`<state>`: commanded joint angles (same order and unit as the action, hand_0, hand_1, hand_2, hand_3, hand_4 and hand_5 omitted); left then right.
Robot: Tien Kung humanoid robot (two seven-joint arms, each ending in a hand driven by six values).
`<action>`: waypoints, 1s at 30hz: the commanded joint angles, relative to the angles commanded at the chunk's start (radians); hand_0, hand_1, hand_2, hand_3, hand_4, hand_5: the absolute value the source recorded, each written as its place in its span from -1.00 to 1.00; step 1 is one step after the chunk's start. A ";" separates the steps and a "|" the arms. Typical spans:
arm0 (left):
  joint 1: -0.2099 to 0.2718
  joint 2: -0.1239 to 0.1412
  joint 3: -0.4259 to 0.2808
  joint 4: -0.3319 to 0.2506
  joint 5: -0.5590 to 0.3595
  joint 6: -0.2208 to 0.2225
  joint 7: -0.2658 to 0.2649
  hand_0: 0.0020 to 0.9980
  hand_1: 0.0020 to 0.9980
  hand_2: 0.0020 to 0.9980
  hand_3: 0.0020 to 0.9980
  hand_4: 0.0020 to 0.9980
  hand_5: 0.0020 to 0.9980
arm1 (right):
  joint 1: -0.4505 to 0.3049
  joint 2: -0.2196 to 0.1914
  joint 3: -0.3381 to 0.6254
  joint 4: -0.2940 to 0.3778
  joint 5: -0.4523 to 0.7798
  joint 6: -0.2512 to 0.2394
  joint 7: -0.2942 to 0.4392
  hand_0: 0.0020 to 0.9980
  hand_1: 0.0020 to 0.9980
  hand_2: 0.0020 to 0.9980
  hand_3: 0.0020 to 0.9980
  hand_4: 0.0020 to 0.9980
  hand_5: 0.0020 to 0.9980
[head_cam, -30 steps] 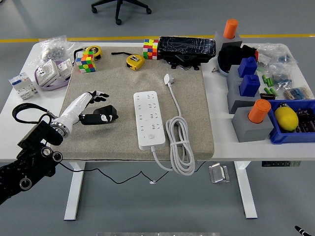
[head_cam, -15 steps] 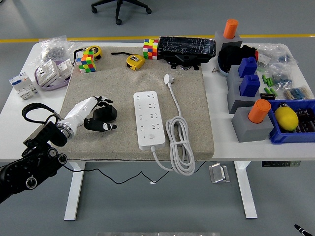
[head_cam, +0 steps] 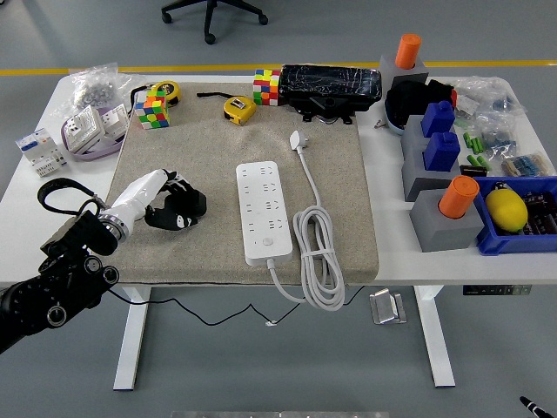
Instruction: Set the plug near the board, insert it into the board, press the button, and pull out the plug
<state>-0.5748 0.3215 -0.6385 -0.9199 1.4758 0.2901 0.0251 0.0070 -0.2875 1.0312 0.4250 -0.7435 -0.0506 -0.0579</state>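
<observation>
Presently: left hand (head_cam: 164,198) curled around black plug (head_cam: 184,207), mat's left edge.
Risk: loose grip, plug tilting, prongs missing board (head_cam: 263,212) sockets.

Bare mat (head_cam: 209,235) between left hand (head_cam: 165,202) and power strip (head_cam: 263,212), coiled cable (head_cam: 318,252) crowding the strip's right side, cubes (head_cam: 150,111) well behind

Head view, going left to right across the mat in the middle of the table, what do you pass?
Left hand closed around the black plug → white power strip → its coiled white cable → grey block with an orange cylinder → blue bin holding a yellow lemon.
</observation>
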 joint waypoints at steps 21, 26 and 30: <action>-0.032 0.005 0.041 -0.054 -0.117 -0.015 -0.085 -0.16 -0.25 -0.23 0.02 0.27 -0.84 | 0.001 -0.002 -0.001 0.003 -0.002 0.000 0.000 0.24 0.34 0.28 0.14 0.96 0.18; -0.050 -0.005 0.067 -0.065 -0.127 -0.013 -0.104 -0.15 -0.24 -0.22 0.02 0.26 -0.85 | 0.002 -0.001 -0.002 0.003 -0.002 0.000 0.000 0.24 0.34 0.28 0.15 0.95 0.17; -0.072 -0.017 0.108 -0.062 -0.120 -0.005 -0.115 -0.15 -0.24 -0.22 0.02 0.26 -0.85 | 0.002 -0.001 -0.004 0.003 -0.001 0.000 0.000 0.24 0.34 0.28 0.15 0.95 0.17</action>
<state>-0.6472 0.3044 -0.5308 -0.9818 1.3562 0.2849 -0.0899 0.0093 -0.2890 1.0273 0.4282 -0.7444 -0.0507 -0.0575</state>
